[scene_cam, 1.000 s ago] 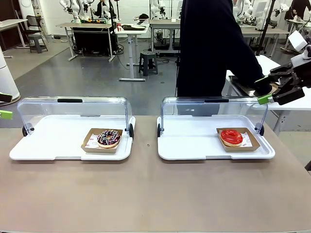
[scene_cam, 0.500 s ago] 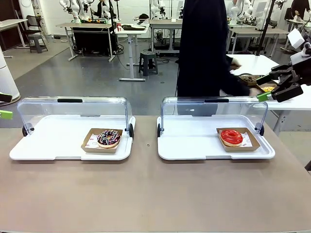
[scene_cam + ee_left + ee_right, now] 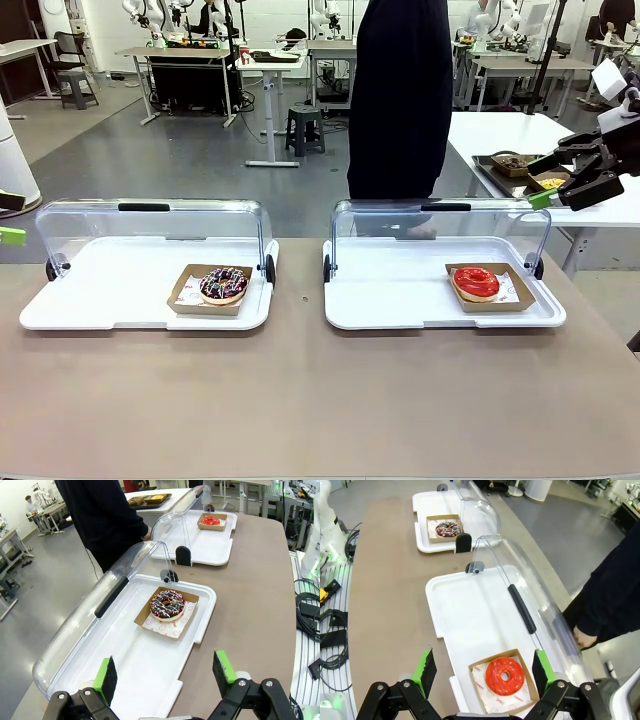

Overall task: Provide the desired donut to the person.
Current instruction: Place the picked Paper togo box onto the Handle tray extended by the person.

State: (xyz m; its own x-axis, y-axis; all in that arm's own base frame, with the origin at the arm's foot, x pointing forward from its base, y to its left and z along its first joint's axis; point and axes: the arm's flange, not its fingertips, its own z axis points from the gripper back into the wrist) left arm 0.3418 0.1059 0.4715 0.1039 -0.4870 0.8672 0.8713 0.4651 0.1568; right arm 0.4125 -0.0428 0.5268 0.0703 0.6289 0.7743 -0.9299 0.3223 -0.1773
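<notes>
Both end effectors, left [image 3: 162,672] & right [image 3: 483,670], hang released, awaiting person's [image 3: 398,100] pick; choc donut [image 3: 223,284] & red donut [image 3: 477,283] sit boxed in opened trays on desk [image 3: 320,400].

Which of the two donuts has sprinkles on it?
The chocolate donut in the left tray has coloured sprinkles; the red donut in the right tray has plain glossy icing.
</notes>
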